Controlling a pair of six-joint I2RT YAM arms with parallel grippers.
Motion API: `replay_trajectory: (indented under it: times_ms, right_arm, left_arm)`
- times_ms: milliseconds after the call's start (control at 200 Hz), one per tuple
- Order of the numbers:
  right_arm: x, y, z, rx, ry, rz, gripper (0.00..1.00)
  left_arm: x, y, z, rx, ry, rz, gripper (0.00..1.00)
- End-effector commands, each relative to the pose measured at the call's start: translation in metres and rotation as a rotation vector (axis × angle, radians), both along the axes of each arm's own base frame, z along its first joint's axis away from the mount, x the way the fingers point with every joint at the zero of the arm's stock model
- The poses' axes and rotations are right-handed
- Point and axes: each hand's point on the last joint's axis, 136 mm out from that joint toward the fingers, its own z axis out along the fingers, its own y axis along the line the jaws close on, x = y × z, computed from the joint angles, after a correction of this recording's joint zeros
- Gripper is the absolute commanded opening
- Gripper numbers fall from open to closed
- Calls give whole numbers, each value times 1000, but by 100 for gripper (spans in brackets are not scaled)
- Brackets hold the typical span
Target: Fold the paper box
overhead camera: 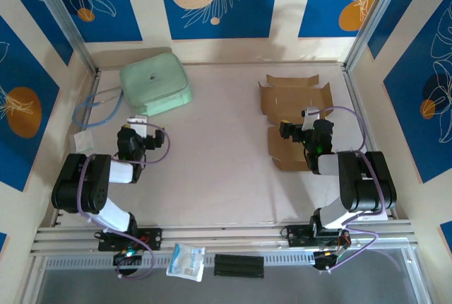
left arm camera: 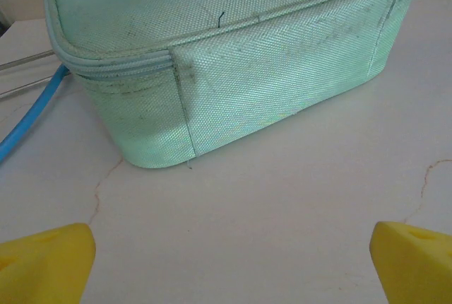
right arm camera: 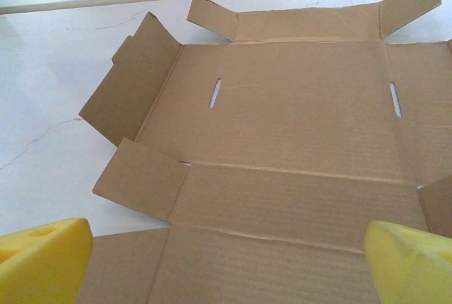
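Note:
The paper box [overhead camera: 294, 106] is a flat brown cardboard sheet with flaps and two slots, lying unfolded on the right half of the table. In the right wrist view the paper box [right arm camera: 282, 141] spreads under and ahead of my right gripper [right arm camera: 229, 265], whose yellow fingertips [right arm camera: 42, 258] stand wide apart with nothing between them. From above, my right gripper [overhead camera: 295, 131] hovers over the sheet's near part. My left gripper [overhead camera: 139, 136] is open over bare table near the left side, its yellow fingertips [left arm camera: 46, 261] far apart and empty.
A mint-green pouch [overhead camera: 155, 81] sits at the back left, just ahead of the left gripper as the pouch [left arm camera: 226, 56] seen up close. A blue cable [overhead camera: 92, 109] loops beside it. A plastic packet [overhead camera: 187, 261] and a black bar [overhead camera: 239, 266] lie on the front rail.

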Motion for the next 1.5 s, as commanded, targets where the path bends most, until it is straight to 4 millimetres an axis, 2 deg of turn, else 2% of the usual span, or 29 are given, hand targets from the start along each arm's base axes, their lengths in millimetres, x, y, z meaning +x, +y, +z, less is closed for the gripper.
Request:
replay_trajectory:
  times_ms: [0,500,675,745,805,880,955,990,1045,1095,1105,1151,1226,1336,1396,1496]
  right_arm:
    - [1,0,4,2,-15,-4,99]
    - [0,1,6,1,-23,2,99]
    - [-9,-2,29,-10,-32,-43,99]
    - [-17,-3,47,10,10,-87,99]
    - [-28,5,66,52,53,-86,100]
    - [-41,28,92,157,113,-40,99]
    - [-52,62,117,236,195,79,99]
    - [-54,78,127,255,235,132,99]
    - [-56,104,140,266,303,219,99]
    - [-55,127,150,255,361,299,99]
    - [-56,132,146,248,389,311,99]
    - [-51,147,155,218,433,351,99]
    - [-35,167,151,146,514,384,100]
    - [7,158,134,36,568,244,99]
    - [35,146,123,6,573,160,99]
    - [77,125,92,-76,640,46,99]
  left_arm:
    - [5,-5,6,-2,-14,-27,99]
    - [5,-5,8,-1,-22,-31,99]
    - [1,-9,11,0,-38,-55,99]
    - [-5,-3,24,4,-77,-16,99]
    - [-14,2,41,20,-114,28,99]
    - [-26,8,69,2,-120,100,99]
    - [-40,6,99,-171,-79,150,99]
    - [-46,-1,112,-271,-50,143,99]
    - [-55,-24,129,-418,5,70,99]
    - [-64,-45,135,-529,97,34,99]
    - [-66,-48,137,-548,111,28,99]
    - [-74,-69,143,-592,181,-25,99]
    - [-90,-103,147,-595,291,-111,100]
    - [-110,-140,144,-540,420,-182,100]
    - [-120,-161,141,-505,476,-235,100]
    - [-134,-192,134,-455,542,-319,99]
